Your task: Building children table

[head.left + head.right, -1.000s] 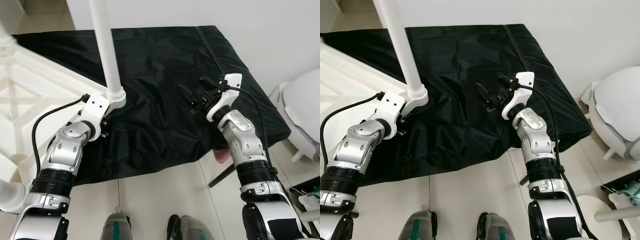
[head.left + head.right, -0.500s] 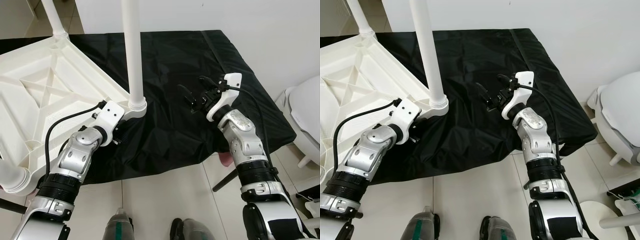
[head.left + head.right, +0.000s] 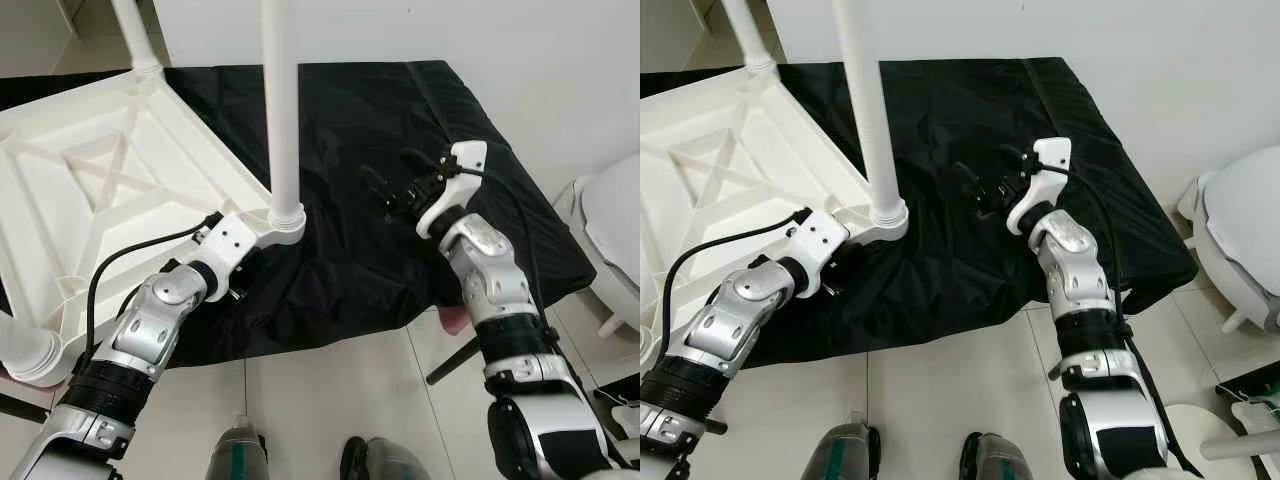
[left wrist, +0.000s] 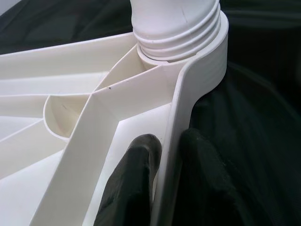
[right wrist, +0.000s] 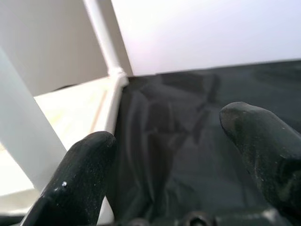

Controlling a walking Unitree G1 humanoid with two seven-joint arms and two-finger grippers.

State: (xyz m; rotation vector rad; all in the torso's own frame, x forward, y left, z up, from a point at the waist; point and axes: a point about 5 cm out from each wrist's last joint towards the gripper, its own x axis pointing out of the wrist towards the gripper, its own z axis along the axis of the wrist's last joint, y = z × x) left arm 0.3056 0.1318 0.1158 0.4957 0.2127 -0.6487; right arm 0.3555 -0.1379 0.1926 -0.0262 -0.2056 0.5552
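A white plastic children's table lies upside down on a black cloth. One white leg stands up from the near corner socket. My left gripper is shut on the table's rim just beside that socket. In the left wrist view the two fingers pinch the thin rim wall from both sides, with the left gripper around it. My right gripper hovers open over the cloth to the right of the leg, holding nothing. Its fingers stand wide apart.
A second leg rises at the table's far corner and another leg hangs off at the lower left. A white rounded fixture stands at the right. A white wall runs behind, and the tiled floor lies below.
The table has slid to the right across the cloth with my left gripper holding its rim, and more of its underside is in view. The right gripper has barely moved.
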